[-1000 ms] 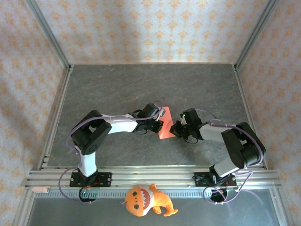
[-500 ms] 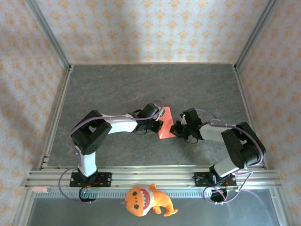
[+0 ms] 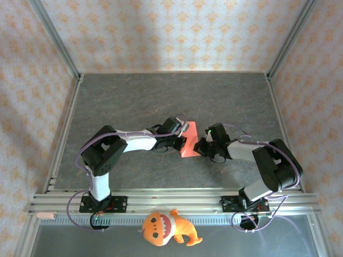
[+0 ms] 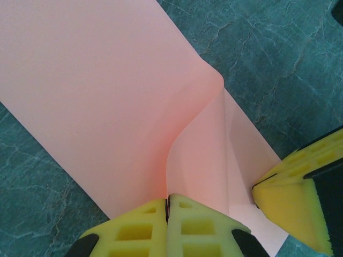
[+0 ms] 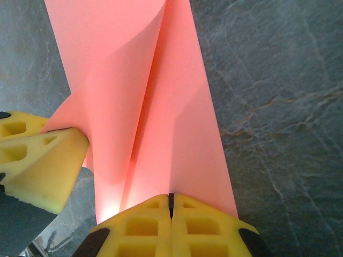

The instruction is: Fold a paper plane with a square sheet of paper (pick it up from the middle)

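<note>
Top view: a partly folded pink paper sheet (image 3: 188,140) sits at the centre of the grey table (image 3: 134,101). The left gripper (image 3: 182,143) is at its 9 o'clock edge and the right gripper (image 3: 198,148) at its 3 o'clock edge. An orange plush toy (image 3: 166,227) rests at 6 o'clock.

Left wrist view: the left gripper's yellow pads (image 4: 139,230), pressed together, pinch the curled sheet at 6 o'clock.

Right wrist view: the right gripper's pads (image 5: 144,225), also pressed together, pinch the sheet at 6 o'clock.

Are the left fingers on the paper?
Touching. In the left wrist view the left gripper is shut on the raised edge of the square sheet of paper.
</note>
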Tool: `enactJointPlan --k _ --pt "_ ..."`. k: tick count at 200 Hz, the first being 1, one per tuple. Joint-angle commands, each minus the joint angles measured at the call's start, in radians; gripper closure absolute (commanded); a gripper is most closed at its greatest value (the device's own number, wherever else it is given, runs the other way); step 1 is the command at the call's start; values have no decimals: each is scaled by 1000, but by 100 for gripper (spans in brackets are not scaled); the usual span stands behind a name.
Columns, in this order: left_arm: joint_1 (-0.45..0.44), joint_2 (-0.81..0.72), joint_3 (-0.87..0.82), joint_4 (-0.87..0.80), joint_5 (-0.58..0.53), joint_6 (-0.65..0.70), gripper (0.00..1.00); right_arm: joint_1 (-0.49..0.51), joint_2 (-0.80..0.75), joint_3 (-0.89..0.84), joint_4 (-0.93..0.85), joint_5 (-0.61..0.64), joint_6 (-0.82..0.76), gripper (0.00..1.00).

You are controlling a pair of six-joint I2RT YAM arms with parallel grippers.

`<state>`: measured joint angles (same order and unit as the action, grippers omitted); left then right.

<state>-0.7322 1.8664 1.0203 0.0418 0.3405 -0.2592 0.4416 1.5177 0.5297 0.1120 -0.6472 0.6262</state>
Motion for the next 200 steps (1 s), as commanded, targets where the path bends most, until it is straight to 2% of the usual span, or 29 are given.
enactJointPlan --k 1,84,143,174,200 --pt "5 24 25 17 -3 27 100 -7 18 -12 -103 26 -21 98" --pt "6 39 37 7 -38 26 100 -6 21 -14 -106 22 -28 98" --pt "5 78 36 -17 -20 28 100 -10 13 -12 -104 15 -28 96" --pt "4 92 1 -16 60 -9 100 -16 -36 12 -75 -4 4 93" --pt "3 94 -33 12 115 -84 100 -17 -75 -7 32 -71 87 88"
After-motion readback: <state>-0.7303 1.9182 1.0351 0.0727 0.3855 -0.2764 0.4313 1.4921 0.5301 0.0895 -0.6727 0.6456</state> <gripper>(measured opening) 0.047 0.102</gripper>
